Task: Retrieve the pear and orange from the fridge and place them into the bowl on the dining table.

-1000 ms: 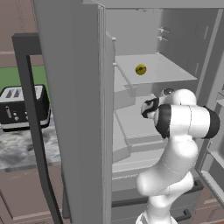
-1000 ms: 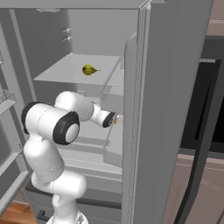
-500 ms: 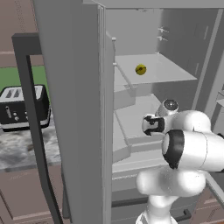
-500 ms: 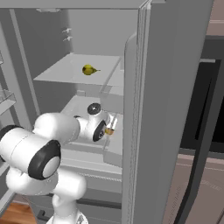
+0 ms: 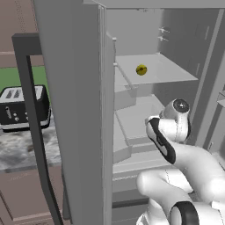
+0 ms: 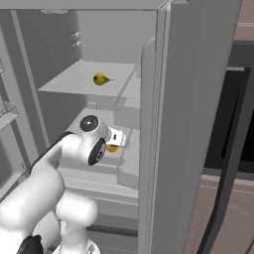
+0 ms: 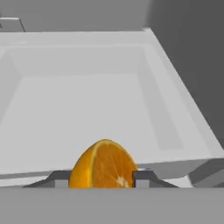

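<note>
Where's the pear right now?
The pear lies alone on the upper glass shelf inside the open fridge, above the arm; in the left base view it sits mid-shelf, a level above the orange.

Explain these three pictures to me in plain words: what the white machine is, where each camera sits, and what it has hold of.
The white machine is a robot arm reaching into an open fridge. Two pictures come from cameras on its base, behind it on the left and on the right, so they show the same scene from two sides. The third comes from a camera on the hand, looking along the gripper. There, its two dark fingertips sit on either side of the orange, apparently gripping it, over a pale shelf. In the right base view the orange peeks out beside the hand. On the shelf above lies the pear.
</note>
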